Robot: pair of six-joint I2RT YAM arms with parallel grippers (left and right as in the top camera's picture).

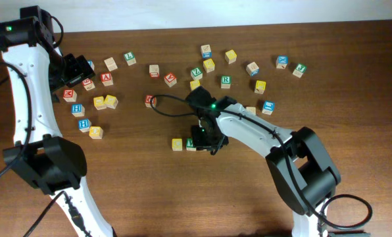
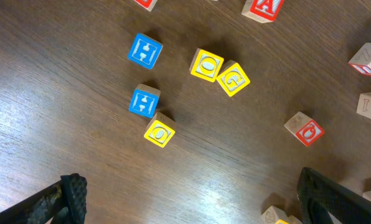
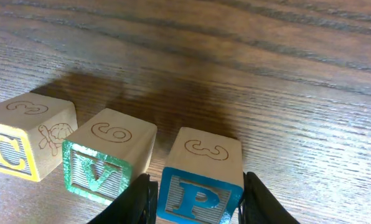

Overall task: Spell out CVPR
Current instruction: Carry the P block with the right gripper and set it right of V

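In the right wrist view a yellow C block, a green V block and a blue P block stand in a row on the table. My right gripper is opening around the P block, which sits just right of the V. From overhead the C and V show beside the right gripper, which hides the P. A green R block lies farther back. My left gripper is open and empty at the far left; in its own view the gripper hangs above scattered blocks.
Loose letter blocks lie scattered across the back of the table. Below the left gripper are two blue blocks, three yellow ones and several red ones. The table's far edge is close behind the left arm.
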